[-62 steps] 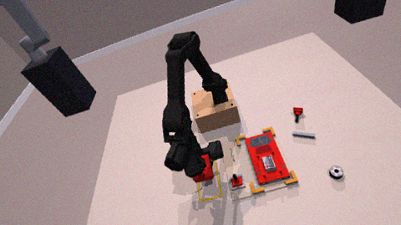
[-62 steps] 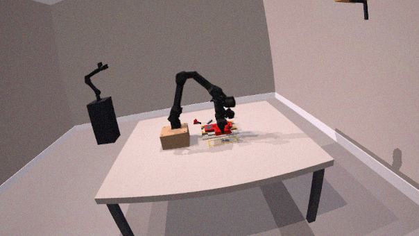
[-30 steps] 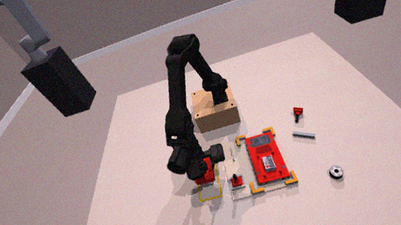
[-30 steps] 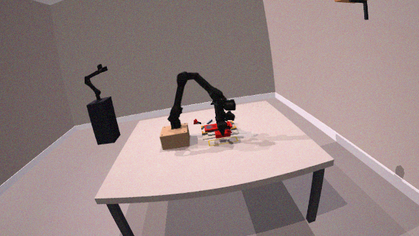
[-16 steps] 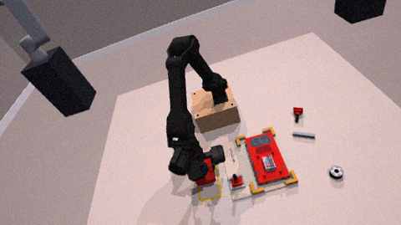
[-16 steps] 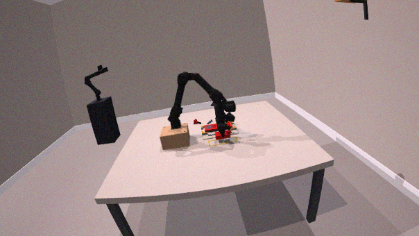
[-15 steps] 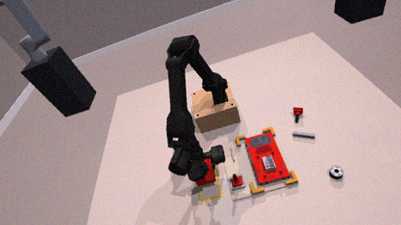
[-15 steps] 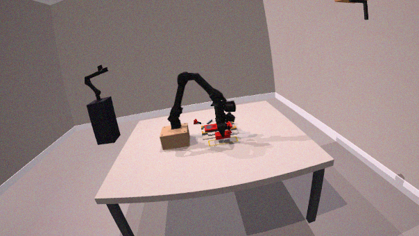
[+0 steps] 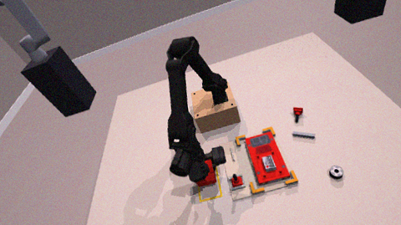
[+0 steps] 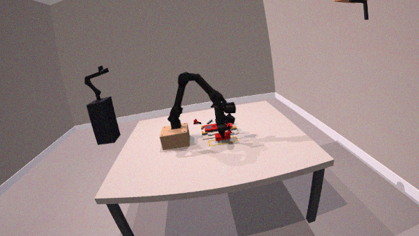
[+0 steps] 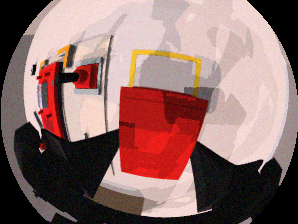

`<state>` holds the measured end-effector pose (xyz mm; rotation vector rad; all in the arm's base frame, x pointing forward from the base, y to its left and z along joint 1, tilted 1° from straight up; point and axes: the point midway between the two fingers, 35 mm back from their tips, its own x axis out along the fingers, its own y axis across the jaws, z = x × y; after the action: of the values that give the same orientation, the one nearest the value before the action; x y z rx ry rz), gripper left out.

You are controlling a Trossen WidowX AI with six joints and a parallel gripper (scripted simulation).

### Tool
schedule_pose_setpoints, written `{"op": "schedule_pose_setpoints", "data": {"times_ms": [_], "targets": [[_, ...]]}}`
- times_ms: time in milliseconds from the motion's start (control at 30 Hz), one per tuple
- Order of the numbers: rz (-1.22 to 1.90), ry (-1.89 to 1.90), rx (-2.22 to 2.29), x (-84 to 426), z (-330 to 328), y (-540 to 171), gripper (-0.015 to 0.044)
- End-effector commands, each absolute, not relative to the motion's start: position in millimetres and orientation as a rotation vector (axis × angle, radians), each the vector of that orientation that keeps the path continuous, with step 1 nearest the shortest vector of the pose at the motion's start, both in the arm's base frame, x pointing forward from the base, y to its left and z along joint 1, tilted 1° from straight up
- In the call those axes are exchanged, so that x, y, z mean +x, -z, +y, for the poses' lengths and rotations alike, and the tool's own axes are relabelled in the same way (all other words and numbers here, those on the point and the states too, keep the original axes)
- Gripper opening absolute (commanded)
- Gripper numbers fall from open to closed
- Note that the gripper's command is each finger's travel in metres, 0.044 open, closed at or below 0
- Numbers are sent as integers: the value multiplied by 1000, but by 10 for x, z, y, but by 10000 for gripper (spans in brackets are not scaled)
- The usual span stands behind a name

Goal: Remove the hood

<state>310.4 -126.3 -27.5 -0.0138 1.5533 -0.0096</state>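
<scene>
You have the flat red plastic hood clamped between the jaws of the black parallel-jaw gripper, which hangs over the near end of the yellow-outlined rectangular marked area on the pale table top, just beside the red toy car chassis in its orange-cornered fixture. The step in hand, judging by this arrangement, is the descent and release: bring the hood straight down with its face level, so that its whole outline lands inside the yellow lines, and only then spread the fingers and lift away until nothing touches them (a tilted set-down would likely let one edge catch and slide the part across a line). From the top view you can read the layout: the hood sits over the rectangle's end nearest the arm, with much of the outline exposed beyond it, and loose parts lie well apart to the right, a small red clip, a grey bar and a dark round wheel. The wrist view gives what the top view hides under the arm, namely the hood's lower edge against the yellow frame ahead of it. Only the exterior view shows height: there the hood appears close to the table, though whether it already touches cannot be told.
</scene>
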Motion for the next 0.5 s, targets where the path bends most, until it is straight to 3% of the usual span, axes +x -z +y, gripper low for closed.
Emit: {"op": "schedule_pose_setpoints", "data": {"times_ms": [0, 467], "targets": [[1557, 9, -21, 3089, -1268, 301, 0], [1557, 9, -21, 3091, -1269, 357, 0]]}}
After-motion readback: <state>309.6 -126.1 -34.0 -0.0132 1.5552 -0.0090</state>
